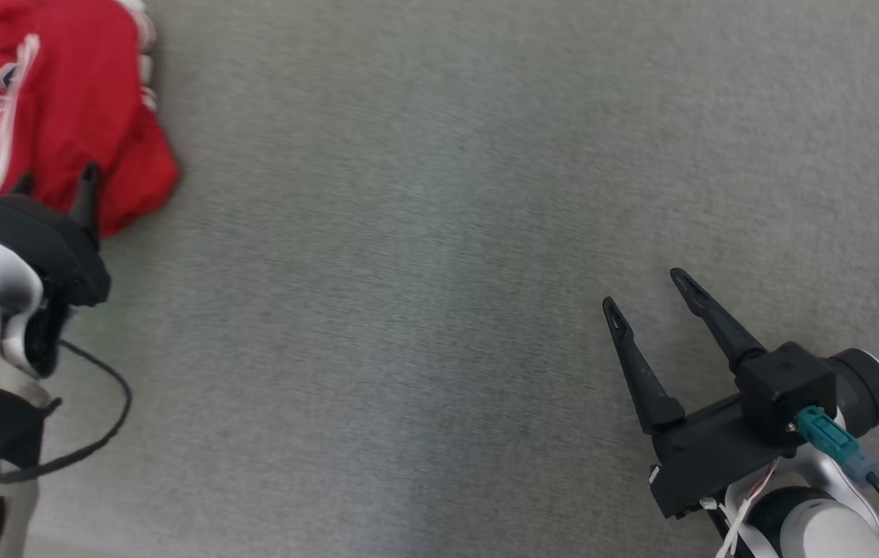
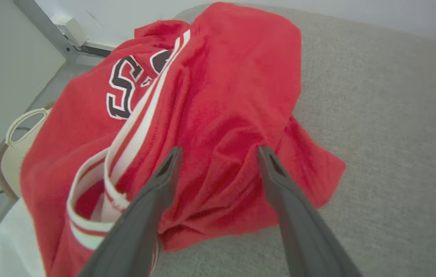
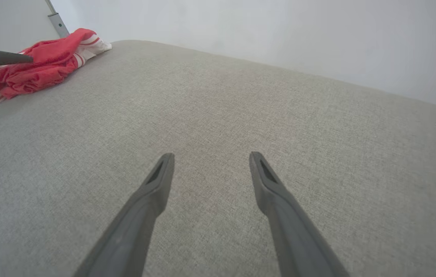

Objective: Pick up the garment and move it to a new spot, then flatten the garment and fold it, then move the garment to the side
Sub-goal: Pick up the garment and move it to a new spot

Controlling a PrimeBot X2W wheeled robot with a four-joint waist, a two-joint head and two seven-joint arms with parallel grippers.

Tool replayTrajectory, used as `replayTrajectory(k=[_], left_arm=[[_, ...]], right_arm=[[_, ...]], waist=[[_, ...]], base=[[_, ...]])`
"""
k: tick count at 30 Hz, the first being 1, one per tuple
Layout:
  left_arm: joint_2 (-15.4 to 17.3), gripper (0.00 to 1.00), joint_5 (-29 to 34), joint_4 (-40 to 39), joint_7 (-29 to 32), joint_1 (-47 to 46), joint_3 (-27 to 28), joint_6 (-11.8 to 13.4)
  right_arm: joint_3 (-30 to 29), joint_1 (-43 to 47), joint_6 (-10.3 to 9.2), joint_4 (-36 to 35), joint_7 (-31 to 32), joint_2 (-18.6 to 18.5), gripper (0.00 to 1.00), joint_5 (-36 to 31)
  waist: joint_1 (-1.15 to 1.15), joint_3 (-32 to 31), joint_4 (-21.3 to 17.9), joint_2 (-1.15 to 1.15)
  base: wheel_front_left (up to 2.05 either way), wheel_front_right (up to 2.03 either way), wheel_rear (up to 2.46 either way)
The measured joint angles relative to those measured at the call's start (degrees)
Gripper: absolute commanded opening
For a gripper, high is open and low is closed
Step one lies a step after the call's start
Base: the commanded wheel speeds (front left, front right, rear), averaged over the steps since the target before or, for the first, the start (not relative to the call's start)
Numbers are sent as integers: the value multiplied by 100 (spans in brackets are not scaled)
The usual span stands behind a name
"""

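Soft red cloth garment (image 2: 222, 96), grey woven fabric surface (image 1: 439, 310), slightly rough, matt dark plastic right hand (image 3: 211, 155)

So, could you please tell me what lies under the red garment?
The red garment lies crumpled on the grey fabric surface, which shows beside it. Whatever the cloth covers is hidden.

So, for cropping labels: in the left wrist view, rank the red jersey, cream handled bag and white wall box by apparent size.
1. Crumpled red jersey.
2. Cream handled bag, partly hidden.
3. White wall box.
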Motion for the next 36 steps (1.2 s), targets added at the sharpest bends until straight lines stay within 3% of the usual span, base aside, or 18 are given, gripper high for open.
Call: replayTrajectory(k=[4, 9, 10, 11, 12, 19, 25, 30, 36], left_arm=[[65, 100, 30, 365, 5, -182, 1, 60], [56, 100, -68, 786, -113, -361, 190, 415], [69, 40, -96, 859, -131, -396, 201, 452], [97, 5, -109, 909, -130, -417, 199, 450], [108, 0, -132, 964, -130, -430, 216, 448], [287, 0, -253, 1132, -200, -415, 287, 291], [672, 0, -179, 985, -313, -401, 233, 291], [938, 0, -7, 593, -296, -398, 116, 289], [925, 0, 43, -313, 48, -406, -167, 152]], right_arm=[[22, 105, 0, -99, 3, 25, 100, 1], [94, 103, 0, -57, -44, 77, 100, 2], [113, 96, 0, -27, -63, 83, 100, 10], [123, 89, 0, 12, -88, 92, 100, 23], [124, 84, 0, 52, -111, 98, 100, 40], [180, -83, 0, 383, -379, 237, 100, 137], [213, -169, 0, 999, -744, 446, 100, 308], [167, -145, 0, 1522, -1046, 615, 100, 443], [27, 36, 0, 1894, -1266, 710, 100, 501]], waist=[[-1, 271, -299, 0], [-2, 510, -594, 0], [-2, 535, -645, -1], [-2, 551, -690, -1], [-2, 556, -731, -1], [-2, 284, -837, 0], [-2, -236, -882, -1], [-3, -810, -951, -1], [-3, -1540, -1094, -1]], base=[[0, 0, 0], [0, 0, 0], [0, 0, 0], [0, 0, 0], [0, 0, 0], [0, 0, 0], [0, 0, 0], [0, 0, 0], [0, 0, 0]])
